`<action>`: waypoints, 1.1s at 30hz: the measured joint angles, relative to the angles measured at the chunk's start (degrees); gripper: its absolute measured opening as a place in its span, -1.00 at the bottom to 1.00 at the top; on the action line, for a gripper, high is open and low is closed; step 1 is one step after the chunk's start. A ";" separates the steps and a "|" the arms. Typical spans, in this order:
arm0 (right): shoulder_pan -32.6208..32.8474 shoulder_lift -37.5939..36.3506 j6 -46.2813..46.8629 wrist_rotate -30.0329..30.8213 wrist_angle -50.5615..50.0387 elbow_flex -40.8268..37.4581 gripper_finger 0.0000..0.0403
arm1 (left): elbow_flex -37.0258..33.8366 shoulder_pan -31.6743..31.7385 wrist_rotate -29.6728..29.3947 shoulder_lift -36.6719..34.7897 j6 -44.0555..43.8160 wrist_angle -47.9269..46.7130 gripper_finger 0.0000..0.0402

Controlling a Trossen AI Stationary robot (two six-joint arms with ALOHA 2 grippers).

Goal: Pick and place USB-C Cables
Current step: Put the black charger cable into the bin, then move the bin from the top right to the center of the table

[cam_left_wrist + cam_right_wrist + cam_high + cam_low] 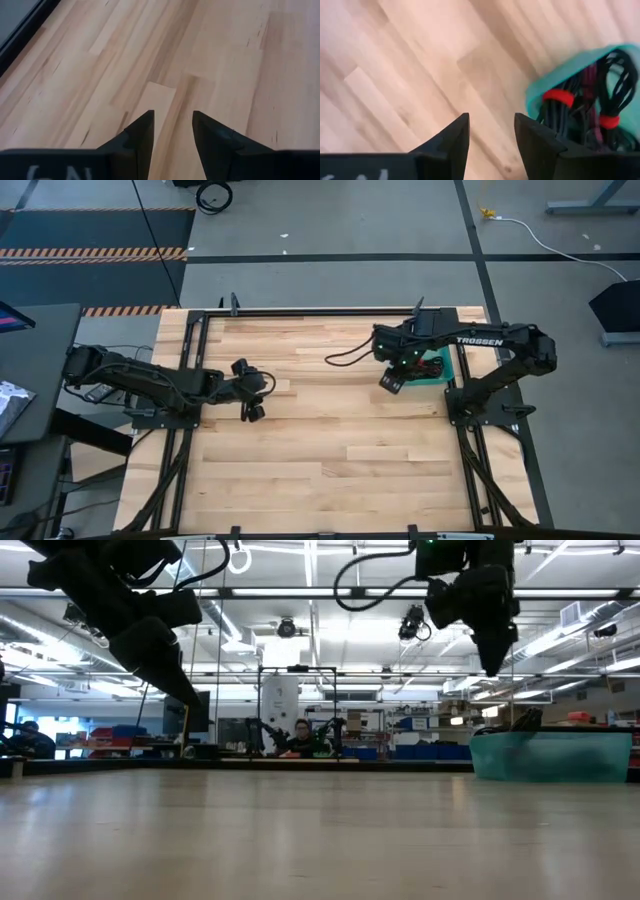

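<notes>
The USB-C Cables are seen piled in the teal bin at the table's right edge, the right gripper is held empty and parted just beside it, so reaching in looks next, while the left gripper is parked parted mid-table.

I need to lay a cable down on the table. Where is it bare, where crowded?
Bare wood lies between the left gripper and right gripper, and across the whole near half. Crowded only at the teal bin holding the USB-C cables, beside the right gripper.
</notes>
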 joint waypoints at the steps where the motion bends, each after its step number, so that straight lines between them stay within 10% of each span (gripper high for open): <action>1: 0.25 0.00 0.03 1.12 0.55 0.00 -0.20 | 0.00 0.00 0.01 0.00 -0.30 -0.19 -0.30; 12: 0.61 0.00 3.30 -1.52 1.52 -7.97 -0.20 | 0.00 0.00 0.01 0.00 -3.08 -3.91 -0.29; 20: -2.94 -0.02 2.93 4.87 0.85 -13.69 -0.21 | 0.00 0.00 0.02 0.00 -3.20 -3.82 -0.29; 26: -6.99 -0.17 10.24 22.16 -9.98 -14.69 -0.21 | 0.02 0.00 0.03 0.00 -3.23 -3.80 -0.29; 33: -6.92 -3.43 9.36 18.71 -11.00 -14.67 -0.21 | 0.02 0.02 0.03 0.00 -3.23 -3.80 -0.30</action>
